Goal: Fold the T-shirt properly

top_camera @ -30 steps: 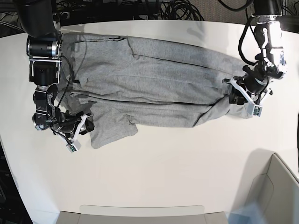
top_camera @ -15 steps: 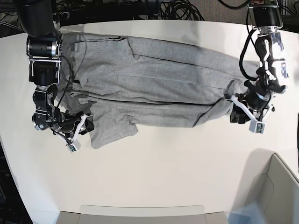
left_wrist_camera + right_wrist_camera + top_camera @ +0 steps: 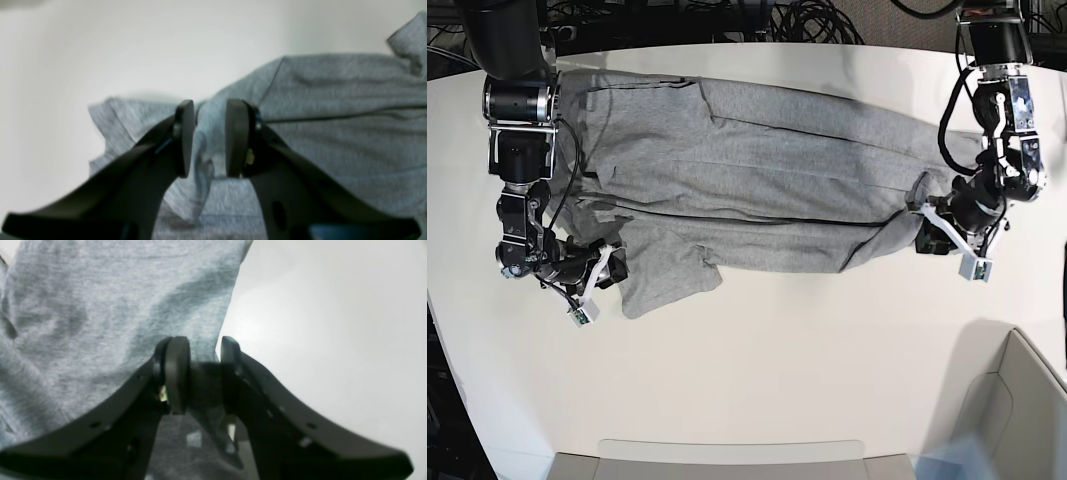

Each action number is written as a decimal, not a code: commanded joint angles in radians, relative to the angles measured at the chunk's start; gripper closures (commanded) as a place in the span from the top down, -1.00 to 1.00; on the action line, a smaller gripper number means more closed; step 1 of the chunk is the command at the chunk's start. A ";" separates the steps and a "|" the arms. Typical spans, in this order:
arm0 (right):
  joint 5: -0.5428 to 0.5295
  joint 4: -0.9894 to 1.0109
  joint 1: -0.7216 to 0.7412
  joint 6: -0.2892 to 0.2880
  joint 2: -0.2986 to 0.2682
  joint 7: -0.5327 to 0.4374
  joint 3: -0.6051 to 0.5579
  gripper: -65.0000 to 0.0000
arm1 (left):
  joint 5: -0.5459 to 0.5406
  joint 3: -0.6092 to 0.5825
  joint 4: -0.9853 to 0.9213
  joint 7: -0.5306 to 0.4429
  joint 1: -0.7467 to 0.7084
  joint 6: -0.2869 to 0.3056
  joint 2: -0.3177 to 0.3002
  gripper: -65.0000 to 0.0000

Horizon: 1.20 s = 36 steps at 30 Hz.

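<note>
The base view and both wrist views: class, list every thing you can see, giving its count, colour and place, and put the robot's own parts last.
T-shirt: one, heather grey, spread lengthwise across the far half of the table.
Table: one, white, under everything.
Bin: one, pale grey, at the near corner on the left arm's side.
Cables: a black tangle, behind the table's far edge.
Left hand: one, black, part open and empty above one end of the shirt.
Right hand: one, black, part open at the other end, by a sleeve.

surface: white table (image 3: 757, 370) | rear: black cables (image 3: 807, 18) — tangled | light: even
</note>
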<state>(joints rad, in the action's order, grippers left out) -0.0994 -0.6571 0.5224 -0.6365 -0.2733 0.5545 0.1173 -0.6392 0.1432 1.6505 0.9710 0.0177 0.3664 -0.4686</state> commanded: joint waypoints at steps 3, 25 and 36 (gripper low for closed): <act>0.057 0.004 -0.008 0.001 -0.017 0.074 -0.005 -0.46 | -0.011 0.008 0.034 -0.024 -0.005 0.006 -0.023 -0.46; 0.057 -0.054 -0.037 0.001 -0.017 0.074 -0.005 -0.46 | 0.444 -0.083 0.038 -0.024 -0.075 0.006 0.040 -0.46; 0.057 -0.057 -0.038 0.001 -0.017 0.074 -0.005 -0.46 | 0.445 -0.090 -0.059 -0.062 -0.071 0.006 0.038 -0.46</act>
<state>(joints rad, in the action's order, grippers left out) -0.0986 -0.7185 0.4843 -0.6365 -0.2790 0.5533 0.1173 -0.1944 0.0502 1.5730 0.9333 -0.0700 0.3748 -0.4160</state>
